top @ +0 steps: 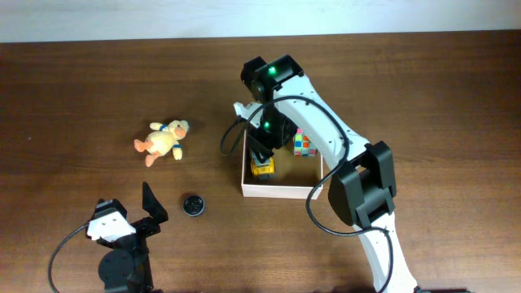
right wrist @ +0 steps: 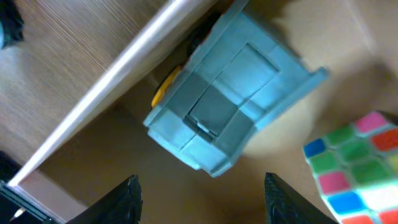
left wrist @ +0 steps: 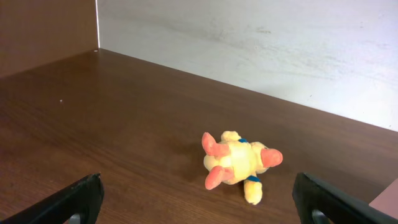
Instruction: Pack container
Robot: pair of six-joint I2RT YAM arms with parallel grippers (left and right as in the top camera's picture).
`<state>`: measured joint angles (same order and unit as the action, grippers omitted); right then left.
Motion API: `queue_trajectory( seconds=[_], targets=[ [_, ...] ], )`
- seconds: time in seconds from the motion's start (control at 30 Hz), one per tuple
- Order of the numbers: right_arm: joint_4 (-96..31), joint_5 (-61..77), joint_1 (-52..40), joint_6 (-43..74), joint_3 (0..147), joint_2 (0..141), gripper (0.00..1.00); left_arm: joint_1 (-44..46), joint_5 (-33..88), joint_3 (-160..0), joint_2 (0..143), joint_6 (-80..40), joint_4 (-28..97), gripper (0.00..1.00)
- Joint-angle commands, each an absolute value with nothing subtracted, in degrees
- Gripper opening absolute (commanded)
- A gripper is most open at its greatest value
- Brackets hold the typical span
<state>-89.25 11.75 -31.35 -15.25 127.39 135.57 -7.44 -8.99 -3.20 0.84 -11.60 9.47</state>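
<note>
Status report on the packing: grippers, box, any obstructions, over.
Left gripper open, facing yellow plush duck on wooden table. Right gripper open over grey-and-yellow toy truck in square white cardboard container, beside multicoloured cube. Nothing in the way.

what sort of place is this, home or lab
Most likely a robotics lab bench, not a home: a wooden table against a plain white wall, a white robot arm reaching into a cardboard box, and a plush toy laid out as a prop.

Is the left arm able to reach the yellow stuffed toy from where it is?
Probably yes. The left gripper is open and faces the stuffed toy, with only bare table between them.
</note>
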Motion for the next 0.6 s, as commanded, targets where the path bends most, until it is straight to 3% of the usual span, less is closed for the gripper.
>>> queue_trajectory(
  seconds=[0.0,0.57],
  targets=[
    [-89.0,12.5,-31.9,-15.7,124.6,135.4,0.58,-7.2,-8.6,-2.8,0.3,-10.6,9.3,0.99],
    [-83.3,10.9,-31.8,-14.5,123.6,135.4,0.58,-7.2,-8.6,-2.8,0.3,-10.6,9.3,0.99]
  ],
)
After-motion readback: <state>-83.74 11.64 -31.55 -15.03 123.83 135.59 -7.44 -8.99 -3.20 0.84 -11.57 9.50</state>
